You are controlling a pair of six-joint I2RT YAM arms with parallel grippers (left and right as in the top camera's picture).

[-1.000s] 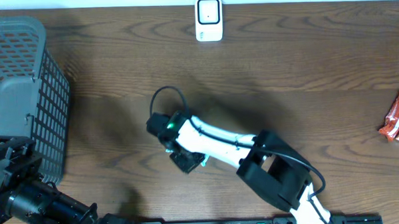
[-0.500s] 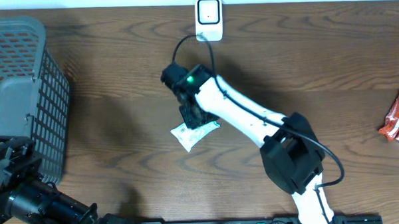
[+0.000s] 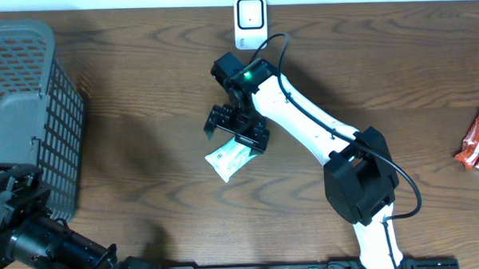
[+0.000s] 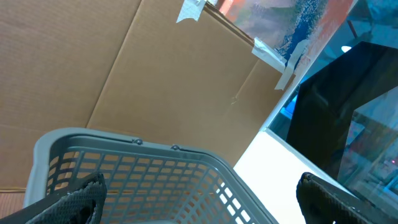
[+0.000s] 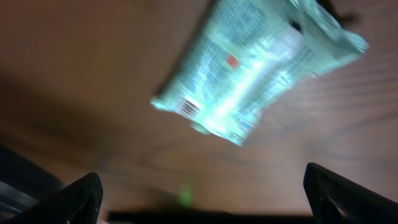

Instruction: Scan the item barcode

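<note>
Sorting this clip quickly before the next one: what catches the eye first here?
The white right arm reaches across mid-table, its jaws spread open over the edge of a pale packet lying flat on the wood. The white scanner stands at the far edge, and a grey basket fills the left side.

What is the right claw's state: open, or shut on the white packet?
Open: the right claw stands spread over the white packet, which lies free on the table.
</note>
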